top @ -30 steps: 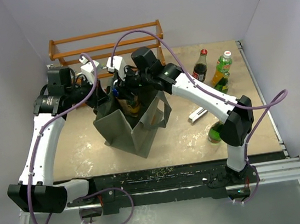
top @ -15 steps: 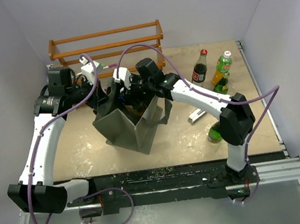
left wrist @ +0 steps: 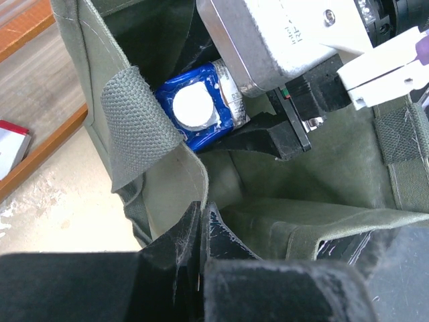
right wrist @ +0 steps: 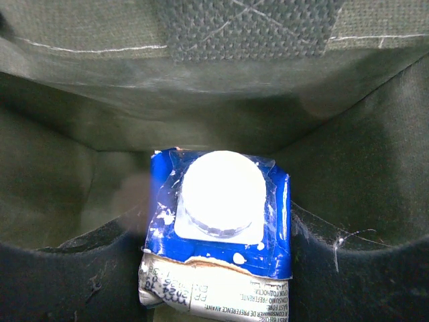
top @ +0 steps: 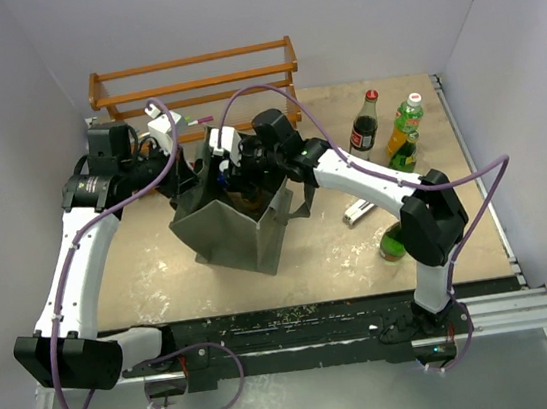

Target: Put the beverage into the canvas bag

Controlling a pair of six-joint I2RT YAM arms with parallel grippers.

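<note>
Mid-surface (top: pixel 151 266), the canvas bag (top: pixel 227 236) is pinched by the left end effector (left wrist: pixel 201 225). A carton (right wrist: pixel 218 215) inside is gripped by the right end effector (right wrist: pixel 214 251).

In the top view the lighting is bright, even and diffuse. The table (top: pixel 151 271) carries only soft, short shadows beside the bag (top: pixel 232 235), and focus is sharp across the frame. Both wrist views are dim inside the bag, where light enters from the open top. The white cap (right wrist: pixel 223 191) of the carton (right wrist: pixel 216 268) is overexposed, and its surface detail is lost. The near black fingers (left wrist: pixel 167 268) are blurred in the left wrist view. In the right wrist view the fingers (right wrist: pixel 60 282) merge into shadow.
</note>
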